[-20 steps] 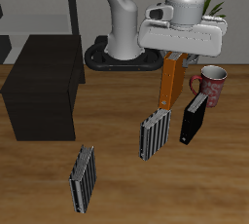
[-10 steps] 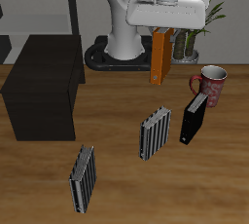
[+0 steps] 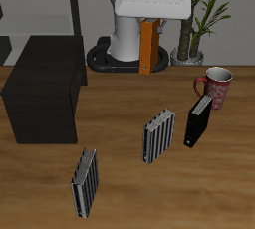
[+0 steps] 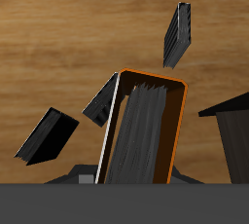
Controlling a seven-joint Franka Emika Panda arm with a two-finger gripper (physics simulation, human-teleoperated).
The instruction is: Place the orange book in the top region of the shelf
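Note:
The orange book [image 3: 148, 48] hangs upright in my gripper [image 3: 151, 20], which is shut on its top end, high above the table near the robot's base. In the wrist view the orange book [image 4: 146, 130] shows its orange covers and dark grey page edges close up. The shelf [image 3: 43, 86] is a large matte black box with a flat top, standing on the table off to the side of the book; one corner of the shelf [image 4: 231, 130] shows in the wrist view. The book is well apart from the shelf.
Two grey striped books [image 3: 158, 137] [image 3: 86, 181] stand on the table nearer the front edge. A black book [image 3: 198, 121] stands beside a red mug [image 3: 216, 86]. A potted plant [image 3: 195, 24] and a pale grey rack [image 3: 50, 14] stand at the back.
My gripper has risen and moved back towards the robot's base and towards the shelf's side, carrying the orange book up from between the striped and black books.

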